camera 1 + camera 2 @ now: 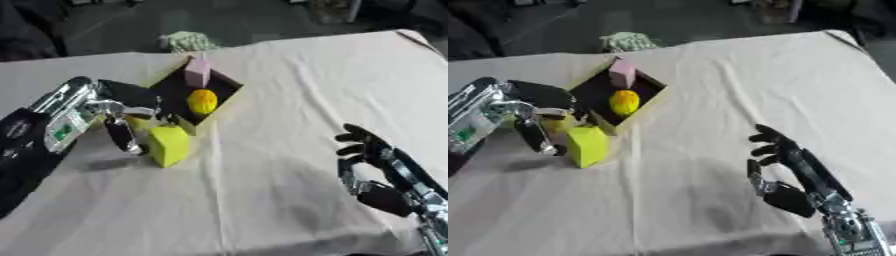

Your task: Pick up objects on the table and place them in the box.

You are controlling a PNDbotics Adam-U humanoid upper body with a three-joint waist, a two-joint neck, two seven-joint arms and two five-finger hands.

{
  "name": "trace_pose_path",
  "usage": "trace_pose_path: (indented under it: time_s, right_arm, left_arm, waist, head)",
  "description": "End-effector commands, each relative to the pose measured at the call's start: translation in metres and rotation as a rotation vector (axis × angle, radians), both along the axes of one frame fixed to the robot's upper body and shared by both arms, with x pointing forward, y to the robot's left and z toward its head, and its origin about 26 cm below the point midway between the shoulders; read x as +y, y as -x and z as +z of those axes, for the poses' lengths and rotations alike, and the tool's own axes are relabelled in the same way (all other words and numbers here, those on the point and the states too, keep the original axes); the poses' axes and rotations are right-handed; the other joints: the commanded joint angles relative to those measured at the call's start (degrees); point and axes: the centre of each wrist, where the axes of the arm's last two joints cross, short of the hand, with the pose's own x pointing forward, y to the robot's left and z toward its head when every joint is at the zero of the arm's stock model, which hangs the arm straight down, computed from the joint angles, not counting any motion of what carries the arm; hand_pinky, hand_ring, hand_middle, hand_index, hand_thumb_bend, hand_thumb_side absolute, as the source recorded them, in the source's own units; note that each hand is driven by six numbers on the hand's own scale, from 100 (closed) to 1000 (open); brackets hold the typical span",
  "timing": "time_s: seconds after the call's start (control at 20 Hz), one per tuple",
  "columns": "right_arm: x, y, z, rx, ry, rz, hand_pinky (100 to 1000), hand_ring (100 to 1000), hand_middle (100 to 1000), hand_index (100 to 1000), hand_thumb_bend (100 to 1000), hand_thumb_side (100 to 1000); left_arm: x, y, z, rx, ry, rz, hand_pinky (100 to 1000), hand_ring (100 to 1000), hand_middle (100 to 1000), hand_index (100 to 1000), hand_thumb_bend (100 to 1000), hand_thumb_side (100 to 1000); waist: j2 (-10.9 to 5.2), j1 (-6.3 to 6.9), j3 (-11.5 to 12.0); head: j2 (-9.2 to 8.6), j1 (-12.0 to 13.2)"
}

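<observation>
Left eye view: toward the desk's (289, 75) left edge, the left robot hand (122, 117) is open at a yellow-green block (169, 145) beside the box (226, 100), which holds a pink block (198, 72) and yellow ball (202, 101). Near the right edge, the right robot hand (785, 172) rests spread.

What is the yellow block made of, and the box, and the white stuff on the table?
The yellow-green block looks like matte foam or plastic: flat faces, no shine; hard to say which. The box looks like cardboard: thin, tan-yellow walls with a dark inside. The table cover looks like cloth: off-white, with soft creases and folds. The left hand, black and silver, touches the block.
</observation>
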Motion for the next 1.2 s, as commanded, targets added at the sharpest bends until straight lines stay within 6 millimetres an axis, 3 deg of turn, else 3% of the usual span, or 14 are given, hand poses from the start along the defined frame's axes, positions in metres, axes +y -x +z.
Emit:
trace_pose_path:
  time_s: [0.05, 0.3, 0.7, 1.05, 1.2]
  right_arm:
    - [-0.002, -0.001, 0.007, -0.025, 0.01, 0.002, 701, 769, 833, 1000, 100, 297]
    - [-0.002, -0.001, 0.007, -0.025, 0.012, 0.004, 701, 769, 833, 1000, 100, 297]
    - [-0.002, -0.001, 0.007, -0.025, 0.014, 0.008, 702, 770, 833, 1000, 100, 295]
    - [-0.001, -0.001, 0.007, -0.024, 0.012, 0.009, 702, 769, 833, 1000, 100, 297]
    - [-0.001, -0.001, 0.007, -0.024, 0.012, 0.01, 702, 769, 833, 1000, 100, 297]
  left_arm:
    - [0.001, 0.001, 0.016, -0.028, -0.06, -0.036, 878, 842, 854, 943, 441, 149]
    - [0.003, 0.004, 0.027, -0.052, -0.077, -0.026, 892, 857, 869, 948, 488, 167]
    - [-0.002, 0.004, 0.018, 0.004, -0.11, -0.043, 885, 861, 872, 946, 478, 145]
    - [-0.002, 0.003, 0.01, 0.053, -0.112, -0.046, 860, 832, 836, 916, 417, 110]
    - [-0.003, 0.003, 0.007, 0.054, -0.094, -0.046, 847, 813, 816, 898, 340, 100]
  waist:
    - [-0.76, -0.1, 0.04]
    - [-0.83, 0.01, 0.27]
    - [-0.85, -0.08, 0.2]
    - [-0.87, -0.03, 0.15]
    - [-0.91, -0.06, 0.09]
  head:
    - [0.27, -0.15]
    - [0.27, -0.25]
    - [0.27, -0.25]
    - [0.27, -0.29]
    - [0.27, -0.28]
